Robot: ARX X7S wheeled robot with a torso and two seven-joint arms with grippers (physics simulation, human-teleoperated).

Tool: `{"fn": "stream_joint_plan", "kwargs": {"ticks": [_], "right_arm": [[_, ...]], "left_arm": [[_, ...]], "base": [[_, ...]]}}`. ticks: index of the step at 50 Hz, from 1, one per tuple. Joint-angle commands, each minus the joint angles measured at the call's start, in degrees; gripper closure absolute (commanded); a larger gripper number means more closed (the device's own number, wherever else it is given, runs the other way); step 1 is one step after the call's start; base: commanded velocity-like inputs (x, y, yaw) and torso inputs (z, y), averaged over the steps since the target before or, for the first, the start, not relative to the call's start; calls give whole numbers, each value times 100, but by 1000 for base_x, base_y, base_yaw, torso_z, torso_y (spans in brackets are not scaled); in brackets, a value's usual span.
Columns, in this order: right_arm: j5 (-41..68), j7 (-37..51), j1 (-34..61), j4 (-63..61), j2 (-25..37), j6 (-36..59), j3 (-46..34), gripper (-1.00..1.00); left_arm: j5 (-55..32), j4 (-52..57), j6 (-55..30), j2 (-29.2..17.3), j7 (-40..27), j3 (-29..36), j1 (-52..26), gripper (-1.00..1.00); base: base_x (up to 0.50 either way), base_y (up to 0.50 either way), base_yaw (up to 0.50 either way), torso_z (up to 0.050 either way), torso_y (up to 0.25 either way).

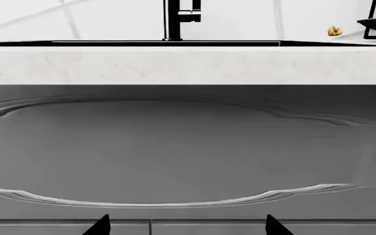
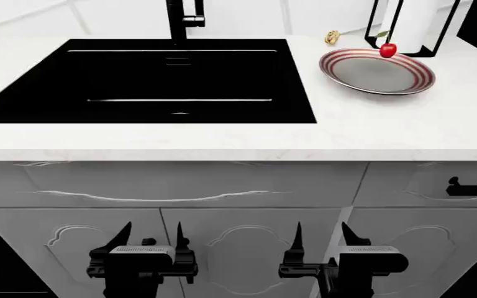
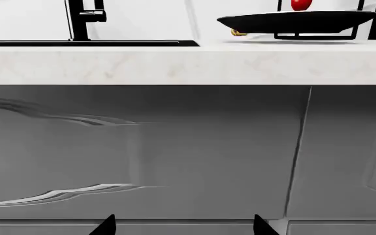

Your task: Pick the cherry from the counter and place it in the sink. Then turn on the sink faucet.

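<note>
A: How are the grippers set?

B: The left gripper and the right gripper both sit low in front of the grey cabinet doors, below the counter. Each has its fingers spread apart with nothing between them, tips pointing up toward the cabinet front.

A: And the arms?

B: Side by side, level with each other, well short of the countertop.

A: Where is the cherry?

B: On the far rim of the red-ringed plate, right of the sink. The sink faucet stands behind the basin. A small yellowish item lies just beyond the plate.
</note>
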Motion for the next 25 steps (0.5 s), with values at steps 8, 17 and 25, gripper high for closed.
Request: {"fn": "stream_joint_plan", "kwargs": {"ticks": [8,17,25], "right_arm": [[170,316,-13,-3,218,-60,-277,-100],[229,451,-8,14,323,-74,-406,-100],[22,823,45,-355,422,421,-410,-100]], "left_arm": [[-241,-660,540,-208,-212,260,-78,-100],[-395,-649,421,-295,-316,360,-104,-100],[-395,145,95,-482,-395,460,77,-100]], "base": [[0,0,0,0,0],[0,0,0,0,0],[0,0,0,0,0]]}}
